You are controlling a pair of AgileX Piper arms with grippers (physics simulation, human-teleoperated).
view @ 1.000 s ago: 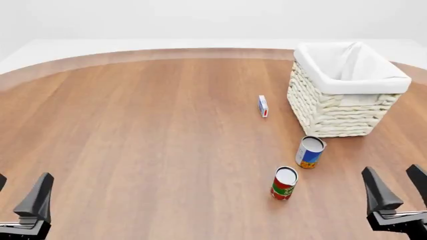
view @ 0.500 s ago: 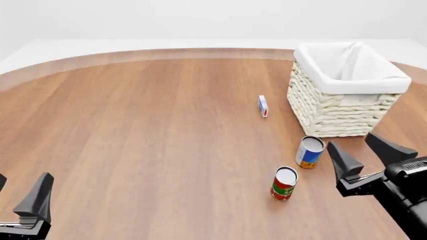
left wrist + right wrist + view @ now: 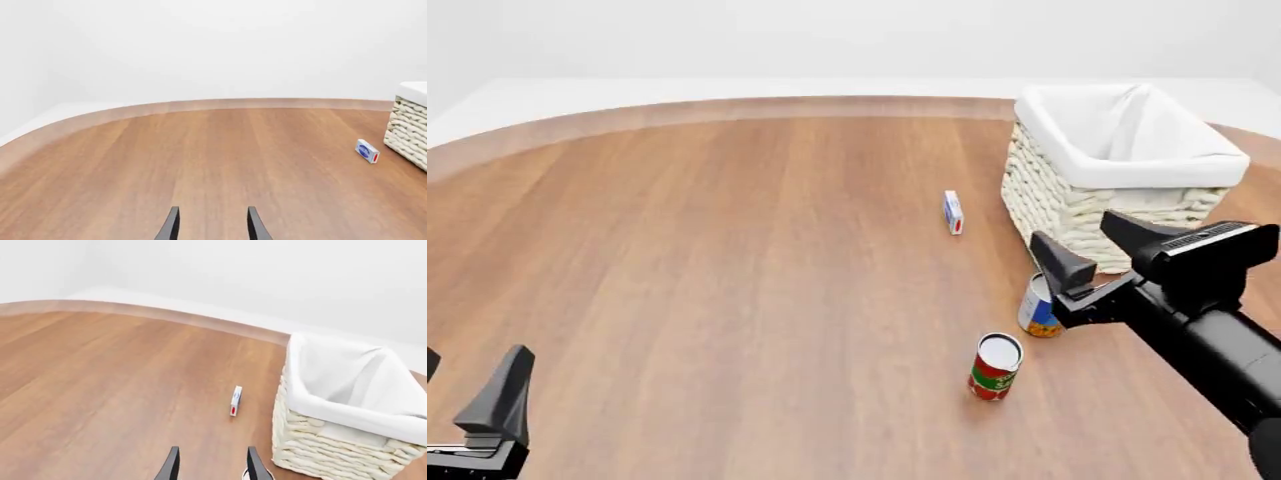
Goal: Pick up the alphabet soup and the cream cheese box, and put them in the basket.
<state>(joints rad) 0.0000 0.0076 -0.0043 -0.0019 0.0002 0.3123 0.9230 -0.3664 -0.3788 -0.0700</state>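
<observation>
The right arm's black fingers (image 3: 1098,250), spread wide and holding nothing, hover above the small blue-and-orange alphabet soup can (image 3: 1040,315) near the woven cream-white basket (image 3: 1108,215); the left arm's fingers (image 3: 212,226) stand apart, empty.

Left half: bare wooden tabletop (image 3: 694,280) lying open.
Right side: woven cream basket (image 3: 1101,215), blue-orange can (image 3: 1038,312) and red-green can (image 3: 994,368) crowding the passage.

No legible text, brand, number or sign on any item. The alphabet soup (image 3: 1040,318) label shows only blue and orange-yellow colour fields. The cream cheese box (image 3: 953,212) at its 11 o'clock carries a blue oval and a red mark, lettering too small to read.
</observation>
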